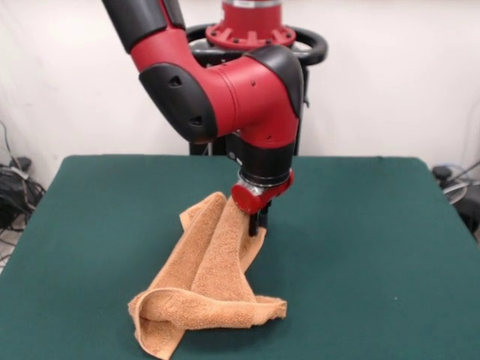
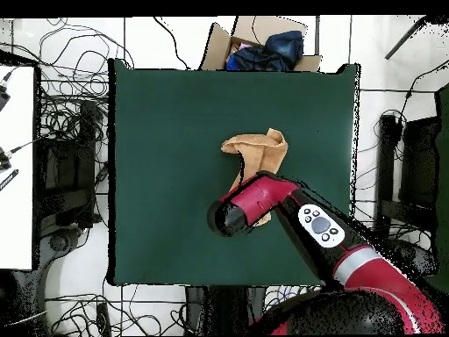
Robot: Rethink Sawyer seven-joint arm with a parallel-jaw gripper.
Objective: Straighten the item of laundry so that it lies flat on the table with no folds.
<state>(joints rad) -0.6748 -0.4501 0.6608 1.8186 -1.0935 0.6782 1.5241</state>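
Note:
The item of laundry (image 1: 210,277), an orange-tan terry towel, is crumpled and folded over itself on the dark green table (image 1: 360,247). One end of it is drawn up off the cloth into a peak under the arm's wrist. My gripper (image 1: 254,225) is at that peak, shut on the towel's raised edge, with its dark fingers (image 1: 260,220) just showing beside the fabric. The towel's lower part lies in a heap toward the table's front edge. In the overhead view the towel (image 2: 259,147) shows near the table's (image 2: 167,175) middle, and the red arm covers the gripper.
A cardboard box (image 2: 219,44) holding dark blue cloth stands just past the table's top edge in the overhead view. Cables lie on the floor around the table. A white surface (image 2: 16,167) is at the left.

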